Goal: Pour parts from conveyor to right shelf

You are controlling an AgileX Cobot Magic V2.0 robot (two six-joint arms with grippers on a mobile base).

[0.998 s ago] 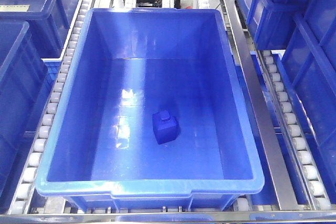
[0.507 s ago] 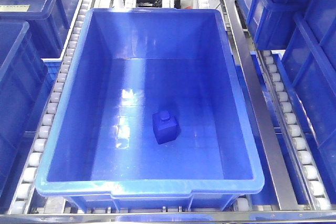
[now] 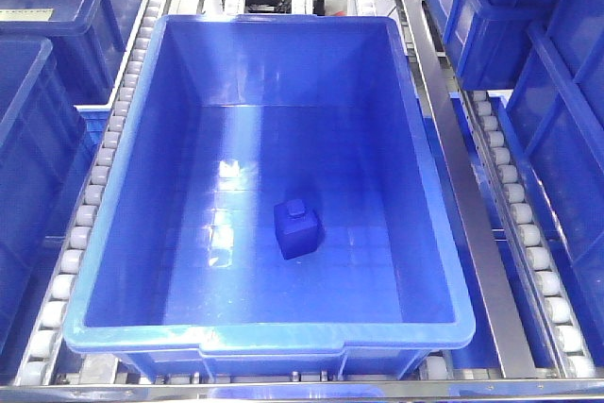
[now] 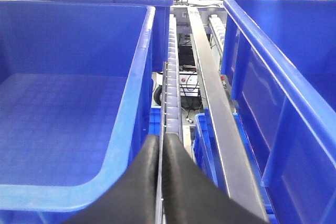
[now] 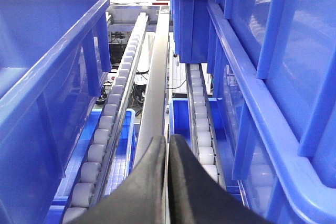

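Blue block (image 3: 296, 228) sits in the tub (image 3: 429, 186) already; my left claw (image 4: 160, 153) and right claw (image 5: 167, 150), pressed closed and empty, could bump the shelf (image 3: 453, 176) rails.

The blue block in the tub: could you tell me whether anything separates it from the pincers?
Yes. The blue block lies inside the tub, whose walls separate it from the left pincer and right pincer, both outside over the roller rails.

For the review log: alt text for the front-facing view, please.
A small blue block lies alone on the floor of a large blue tub sitting on the shelf rollers. More blue tubs flank it; no gripper is visible.
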